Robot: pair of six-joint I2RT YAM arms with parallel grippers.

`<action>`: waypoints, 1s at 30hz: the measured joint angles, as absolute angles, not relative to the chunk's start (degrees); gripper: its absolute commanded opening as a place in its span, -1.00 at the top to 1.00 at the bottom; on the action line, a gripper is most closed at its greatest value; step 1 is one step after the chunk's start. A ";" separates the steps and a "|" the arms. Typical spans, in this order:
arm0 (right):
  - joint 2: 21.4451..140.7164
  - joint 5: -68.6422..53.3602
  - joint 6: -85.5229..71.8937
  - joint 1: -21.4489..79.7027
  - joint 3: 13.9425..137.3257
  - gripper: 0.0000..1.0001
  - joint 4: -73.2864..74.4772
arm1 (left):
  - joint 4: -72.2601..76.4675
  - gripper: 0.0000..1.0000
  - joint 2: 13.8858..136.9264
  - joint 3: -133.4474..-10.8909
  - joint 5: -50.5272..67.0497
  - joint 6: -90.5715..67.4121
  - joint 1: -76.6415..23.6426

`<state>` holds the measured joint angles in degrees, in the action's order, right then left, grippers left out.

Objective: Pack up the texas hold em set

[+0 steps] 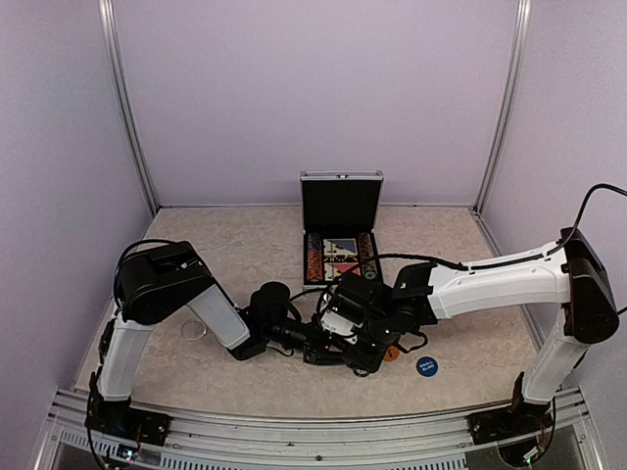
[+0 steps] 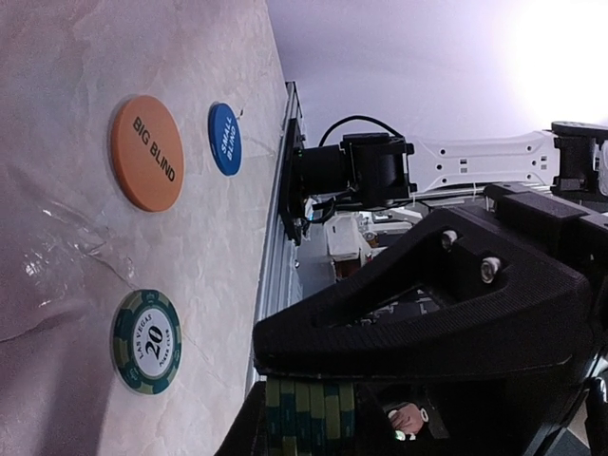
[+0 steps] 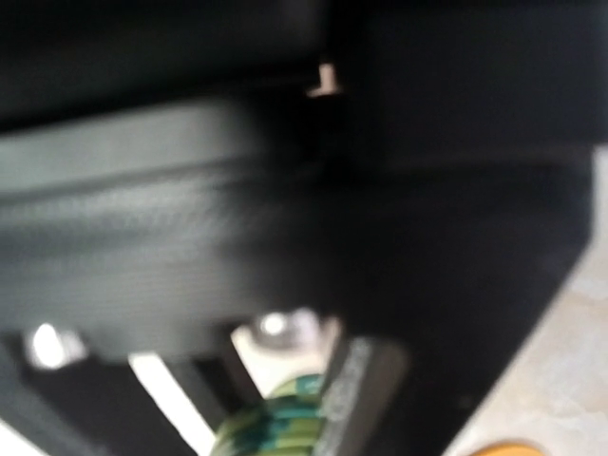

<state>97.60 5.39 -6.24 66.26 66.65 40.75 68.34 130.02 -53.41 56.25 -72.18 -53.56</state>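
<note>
Left gripper point(image 1: 318, 351) is at a striped green-and-white chip stack point(image 2: 309, 416), though I can't tell whether it's clamped; the open silver aluminium briefcase point(image 1: 340, 230) lies just beyond it. I can't tell the grip of the right gripper point(image 1: 359, 341).

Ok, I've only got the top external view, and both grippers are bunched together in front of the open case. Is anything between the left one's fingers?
Observer: Yes. The left wrist view shows a stack of green-and-white chips edge-on in the left gripper. I can't tell whether it's clamped.
Operator: Any loose chips that I can't see?
Observer: One green-and-white chip lies flat, face up, marked 20.
Operator: Which disc is which?
Observer: The orange disc reads BIG BLIND, and the blue disc reads SMALL BLIND.
</note>
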 measured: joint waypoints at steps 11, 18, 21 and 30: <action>91.42 4.95 -7.90 64.69 66.48 -0.94 40.60 | 45.34 1.00 125.56 -55.05 52.16 -56.86 -51.00; 82.89 7.14 -11.09 63.99 65.28 -0.98 41.17 | 23.86 1.00 119.96 -64.84 45.82 -43.81 -49.82; 79.90 9.52 -13.45 62.63 64.29 -0.99 42.13 | 15.18 1.00 118.41 -70.59 42.11 -37.41 -49.15; 69.60 14.83 -20.86 56.34 60.75 -0.99 44.91 | -15.90 1.00 120.66 -101.12 28.82 -12.71 -47.42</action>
<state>69.60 14.83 -20.86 56.34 60.75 44.91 -15.90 120.66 -101.12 28.82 -12.71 -47.42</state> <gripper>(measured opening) 0.995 0.185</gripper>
